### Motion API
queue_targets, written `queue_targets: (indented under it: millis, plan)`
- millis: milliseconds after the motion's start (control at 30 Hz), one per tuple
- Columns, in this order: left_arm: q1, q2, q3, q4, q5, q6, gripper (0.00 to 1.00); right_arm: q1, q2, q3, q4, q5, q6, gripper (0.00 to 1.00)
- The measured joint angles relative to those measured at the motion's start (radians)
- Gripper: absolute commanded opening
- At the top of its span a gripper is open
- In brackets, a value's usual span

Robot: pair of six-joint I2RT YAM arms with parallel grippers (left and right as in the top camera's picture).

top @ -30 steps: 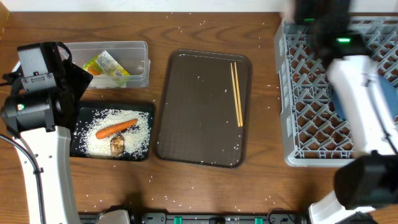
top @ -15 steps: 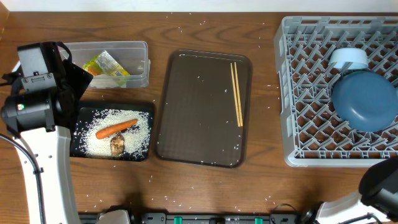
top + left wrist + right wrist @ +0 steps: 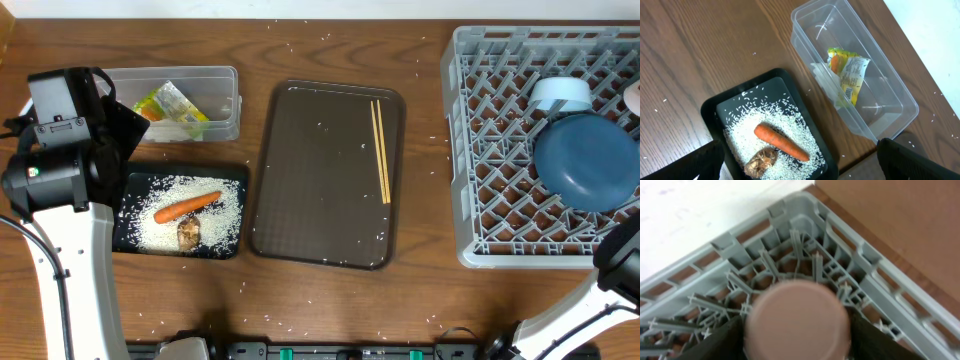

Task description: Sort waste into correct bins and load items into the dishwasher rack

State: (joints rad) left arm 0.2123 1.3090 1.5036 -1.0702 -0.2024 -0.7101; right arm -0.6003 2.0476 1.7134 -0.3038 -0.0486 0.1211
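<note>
- The right gripper (image 3: pixel 796 342) pinches a pale, round cup (image 3: pixel 796 315) between its dark fingers. It hangs over a corner of the grey dishwasher rack (image 3: pixel 875 287); the view is blurred.
- By the look of it the cup is light, rigid, smooth-walled and breakable. A firm hold across its wall, then a gentle lowering between the pegs, would suit it best.
- The rack stands to the right of the brown serving tray (image 3: pixel 320 200). It carries a dark-blue plate (image 3: pixel 588 160) and what looks like a light-blue bowl (image 3: pixel 560 93).
- Two wooden chopsticks (image 3: pixel 381 150) lie side by side on the serving tray's right half. They are thin, stiff and flat against it, likely awkward to pinch; mid-length is the sensible place to grip.
- The left gripper (image 3: pixel 800 155) hangs spread and empty to the left of the serving tray, above the black tray (image 3: pixel 735 107).
- That tray holds an orange carrot (image 3: pixel 780 141) and a brown food lump (image 3: pixel 761 161) on a bed of white rice (image 3: pixel 790 120).
- Behind it, also left of the serving tray, the clear tub (image 3: pixel 850 25) holds a crinkled foil wrapper (image 3: pixel 850 75).
- The wrapper carries green, yellow and orange print, but no word or brand can be read.
</note>
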Motion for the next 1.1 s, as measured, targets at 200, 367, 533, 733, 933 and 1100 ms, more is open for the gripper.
queue_targets:
  millis: [200, 367, 533, 733, 933, 1100]
  plan:
    - [0.000, 0.000, 0.000, 0.000, 0.000, 0.000, 0.98, 0.000, 0.006, 0.000, 0.043, -0.004, -0.008, 0.79]
    - [0.000, 0.000, 0.000, 0.000, 0.000, 0.000, 0.98, 0.000, 0.006, 0.000, 0.011, -0.005, -0.019, 0.88]
    - [0.000, 0.000, 0.000, 0.000, 0.000, 0.000, 0.98, 0.029, 0.005, 0.000, -0.053, -0.014, -0.020, 0.95]
    - [0.000, 0.000, 0.000, 0.000, 0.000, 0.000, 0.98, 0.105, -0.054, 0.000, -0.112, 0.020, -0.017, 0.55]
    - [0.000, 0.000, 0.000, 0.000, 0.000, 0.000, 0.98, 0.109, -0.211, 0.000, -0.156, 0.148, 0.026, 0.05]
    - [0.000, 0.000, 0.000, 0.000, 0.000, 0.000, 0.98, 0.079, -0.273, 0.009, -0.278, 0.184, 0.075, 0.01]
